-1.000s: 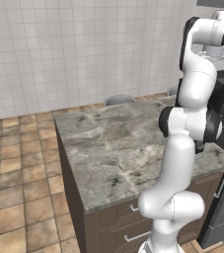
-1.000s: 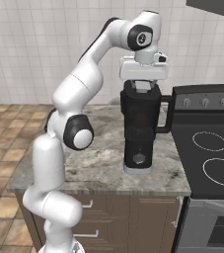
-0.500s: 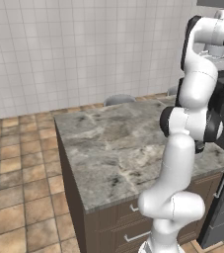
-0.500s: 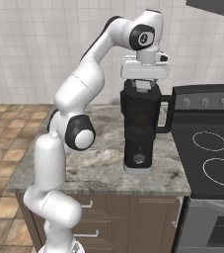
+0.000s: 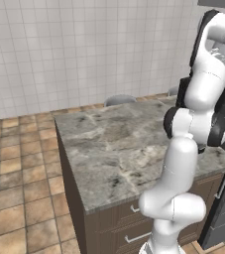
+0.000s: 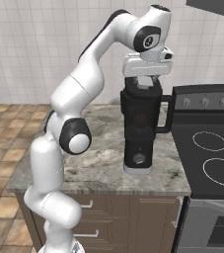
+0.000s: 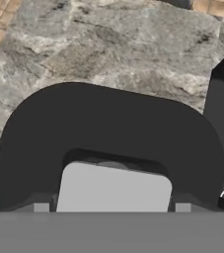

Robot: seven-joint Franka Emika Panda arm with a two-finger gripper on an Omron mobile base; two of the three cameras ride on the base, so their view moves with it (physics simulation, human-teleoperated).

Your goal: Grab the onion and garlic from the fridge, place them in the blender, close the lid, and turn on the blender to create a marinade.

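Note:
The tall black blender (image 6: 139, 133) stands on the marble counter (image 6: 98, 163) next to the stove. A faint reddish shape shows through its dark jar. My gripper (image 6: 144, 85) points down at a slight tilt onto the top of the jar. In the hand view the black lid (image 7: 108, 128) lies right below the hand, with its light grey square knob (image 7: 114, 190) between my fingertips (image 7: 41, 207). The fingertips sit close against the knob's two sides. The lid rests tilted on the jar's mouth. The fridge and the garlic are out of view.
A black stove (image 6: 209, 148) with ring burners sits just right of the blender, whose handle (image 6: 167, 114) faces it. The counter (image 5: 114, 149) stretches bare to the left, with drawers (image 6: 91, 207) below. A tiled wall stands behind and a tiled floor (image 5: 20, 173) lies to the left.
The arm's upper links have shifted slightly to the right. The hand has stayed on top of the blender with the lid under it.

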